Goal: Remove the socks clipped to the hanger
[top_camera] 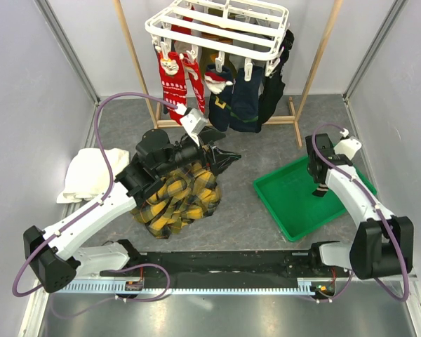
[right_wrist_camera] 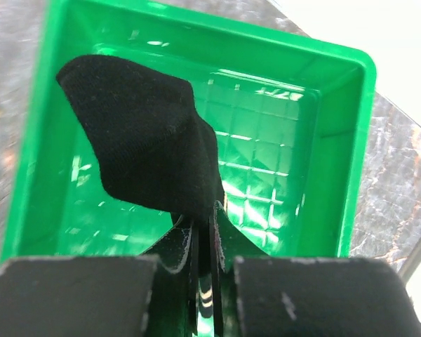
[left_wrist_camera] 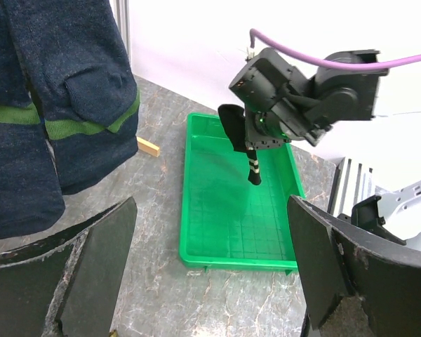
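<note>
While the hanger [top_camera: 221,28] holds red, navy and black socks [top_camera: 172,77] at the back, over the green tray [top_camera: 295,207] the right claw [right_wrist_camera: 205,232] pinches one black sock [right_wrist_camera: 140,140]. Left claw [left_wrist_camera: 210,207] is wide open, empty, near the navy socks [left_wrist_camera: 49,105].

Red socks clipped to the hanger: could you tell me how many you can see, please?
2 red socks: one hangs at the left end of the hanger, the other right beside it, toward the middle. More may be hidden behind the dark socks.
</note>
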`<state>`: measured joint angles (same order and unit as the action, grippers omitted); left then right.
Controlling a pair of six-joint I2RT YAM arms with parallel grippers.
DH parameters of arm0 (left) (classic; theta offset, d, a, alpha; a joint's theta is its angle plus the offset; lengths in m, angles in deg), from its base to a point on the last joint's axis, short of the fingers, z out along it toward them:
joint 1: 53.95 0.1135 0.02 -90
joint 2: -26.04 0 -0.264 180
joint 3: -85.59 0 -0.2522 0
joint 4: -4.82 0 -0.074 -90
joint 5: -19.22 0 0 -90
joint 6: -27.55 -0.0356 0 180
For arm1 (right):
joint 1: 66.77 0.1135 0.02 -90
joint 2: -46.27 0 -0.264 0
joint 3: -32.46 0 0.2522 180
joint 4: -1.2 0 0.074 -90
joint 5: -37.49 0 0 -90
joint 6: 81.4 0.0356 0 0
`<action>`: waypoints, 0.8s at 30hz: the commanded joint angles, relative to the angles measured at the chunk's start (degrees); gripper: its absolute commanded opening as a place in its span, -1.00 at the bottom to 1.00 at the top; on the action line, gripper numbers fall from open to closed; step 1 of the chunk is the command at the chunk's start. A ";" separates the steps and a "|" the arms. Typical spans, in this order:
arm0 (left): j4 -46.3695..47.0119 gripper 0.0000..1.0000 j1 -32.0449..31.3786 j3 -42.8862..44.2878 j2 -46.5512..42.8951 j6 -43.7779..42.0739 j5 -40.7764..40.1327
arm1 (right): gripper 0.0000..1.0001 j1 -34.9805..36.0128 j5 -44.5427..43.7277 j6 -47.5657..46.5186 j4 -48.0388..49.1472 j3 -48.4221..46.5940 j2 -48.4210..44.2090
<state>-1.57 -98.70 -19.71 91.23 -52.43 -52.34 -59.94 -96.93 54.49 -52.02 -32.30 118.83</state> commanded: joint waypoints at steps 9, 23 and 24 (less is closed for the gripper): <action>1.32 0.90 -0.25 0.14 -1.38 -1.76 -0.24 | -0.12 -4.28 4.60 -4.13 3.16 -2.34 0.84; 1.68 0.89 -0.25 -0.04 -1.56 -1.67 0.20 | 0.24 -4.19 48.25 -26.81 23.18 -8.24 -8.73; 1.68 0.89 -0.25 -0.13 -1.47 -1.67 0.20 | 0.27 -4.19 52.29 -26.82 28.95 -6.84 -9.35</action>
<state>-1.57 -98.70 -19.73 91.23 -52.43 -52.34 -64.12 -68.12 35.17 -39.30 -38.77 113.17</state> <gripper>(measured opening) 0.946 0.616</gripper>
